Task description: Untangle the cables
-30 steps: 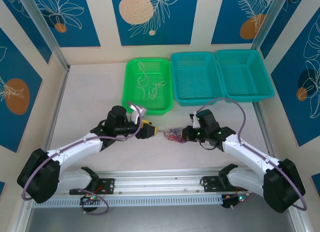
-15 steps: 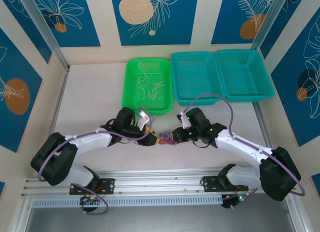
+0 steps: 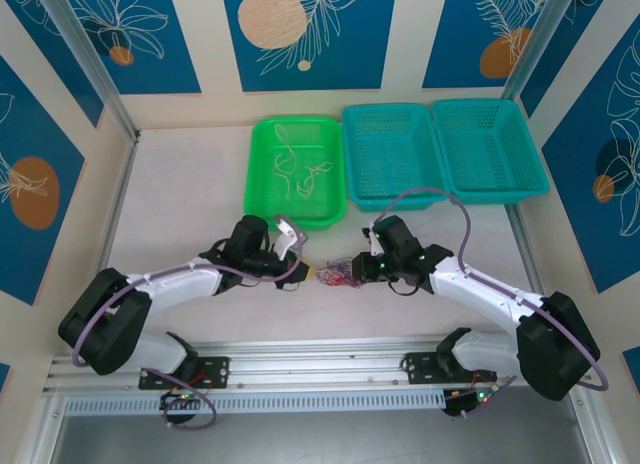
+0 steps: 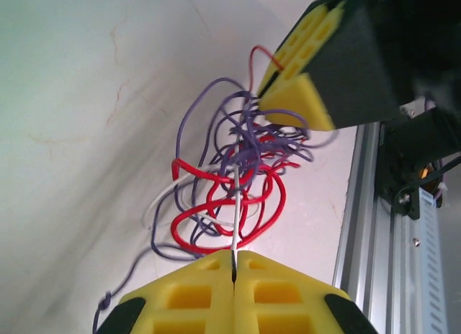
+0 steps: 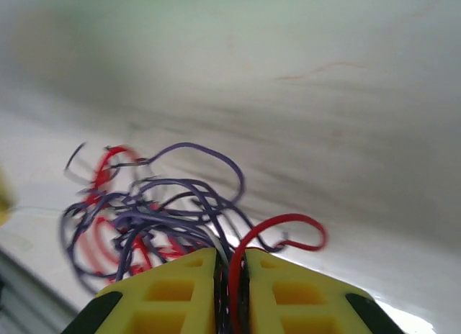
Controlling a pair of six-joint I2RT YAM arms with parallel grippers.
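The cables (image 3: 338, 275) form a small tangle of purple, red and white wires on the white table between my two grippers. My left gripper (image 3: 306, 270) sits at the tangle's left side. In the left wrist view its yellow jaws (image 4: 233, 265) are shut on one white cable (image 4: 235, 219) that runs up into the tangle (image 4: 230, 183). My right gripper (image 3: 359, 269) is at the tangle's right side. In the right wrist view, its gripper (image 5: 230, 265) has its jaws pressed on a red loop (image 5: 277, 226) together with white and purple strands. The right gripper's fingers (image 4: 302, 82) also appear in the left wrist view.
A green basket (image 3: 262, 199) holding a few white wires stands at the back, with two teal baskets (image 3: 391, 192) (image 3: 490, 189) to its right. An aluminium rail (image 3: 330, 359) runs along the near edge, close beside the tangle (image 4: 367, 204).
My left gripper has closed onto the white cable. The right gripper has shifted left with the tangle, and its jaws now stand slightly wider on the strands.
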